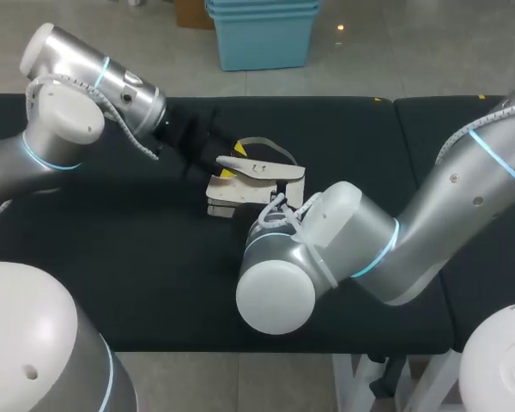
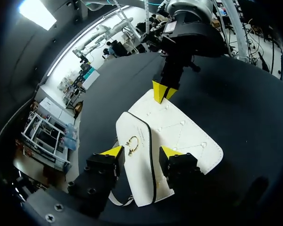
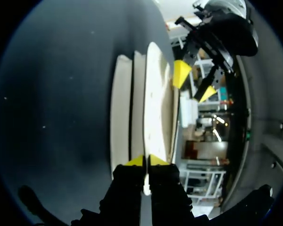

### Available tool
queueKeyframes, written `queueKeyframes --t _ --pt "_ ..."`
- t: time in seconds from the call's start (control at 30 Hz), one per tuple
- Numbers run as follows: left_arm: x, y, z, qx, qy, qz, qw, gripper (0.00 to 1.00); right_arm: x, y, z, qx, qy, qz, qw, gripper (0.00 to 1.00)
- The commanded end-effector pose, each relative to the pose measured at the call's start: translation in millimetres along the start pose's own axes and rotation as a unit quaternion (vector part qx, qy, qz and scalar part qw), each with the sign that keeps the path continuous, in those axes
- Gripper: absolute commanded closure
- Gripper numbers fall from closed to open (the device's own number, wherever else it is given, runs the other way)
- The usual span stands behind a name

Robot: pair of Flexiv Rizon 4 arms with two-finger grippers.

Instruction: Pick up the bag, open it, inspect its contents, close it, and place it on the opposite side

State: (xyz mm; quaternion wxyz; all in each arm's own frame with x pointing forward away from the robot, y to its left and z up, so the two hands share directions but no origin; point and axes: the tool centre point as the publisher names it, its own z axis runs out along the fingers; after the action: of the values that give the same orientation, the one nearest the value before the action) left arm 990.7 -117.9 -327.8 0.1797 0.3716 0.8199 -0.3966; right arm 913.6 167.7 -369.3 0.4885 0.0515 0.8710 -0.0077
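Jaws of the right gripper (image 3: 146, 161) are being held clamped on one edge of the white bag (image 3: 155, 94), while those of the left gripper (image 2: 141, 151) are being held apart astride its clasp (image 2: 131, 145) end, the bag being supported by the black table (image 1: 112, 257).

Bag (image 1: 240, 196) hemmed in: left pincer (image 1: 233, 160) at its 10 o'clock, right arm (image 1: 326, 245) at 5 o'clock. Desk (image 1: 112, 257) lies open toward 8 and 2 o'clock.

No legible text or labels — none.
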Motion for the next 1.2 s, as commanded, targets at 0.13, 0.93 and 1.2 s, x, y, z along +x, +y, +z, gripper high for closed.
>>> queueKeyframes --t 0.13,0.93,1.2 --pt "12.1 -2 6 -0.014 -0.045 0.043 0.998 0.54 4.6 -3.1 1 -0.030 -0.007 0.001 1.000 1.00" --pt "-28.6 18 -4 0.013 -0.041 -0.152 0.987 1.00 4.6 -3.1 1 -0.030 -0.007 0.001 1.000 1.00" --pt "-46.8 32 -14 0.043 -0.005 -0.244 0.969 1.00 4.6 -3.1 1 -0.030 -0.007 0.001 1.000 1.00"
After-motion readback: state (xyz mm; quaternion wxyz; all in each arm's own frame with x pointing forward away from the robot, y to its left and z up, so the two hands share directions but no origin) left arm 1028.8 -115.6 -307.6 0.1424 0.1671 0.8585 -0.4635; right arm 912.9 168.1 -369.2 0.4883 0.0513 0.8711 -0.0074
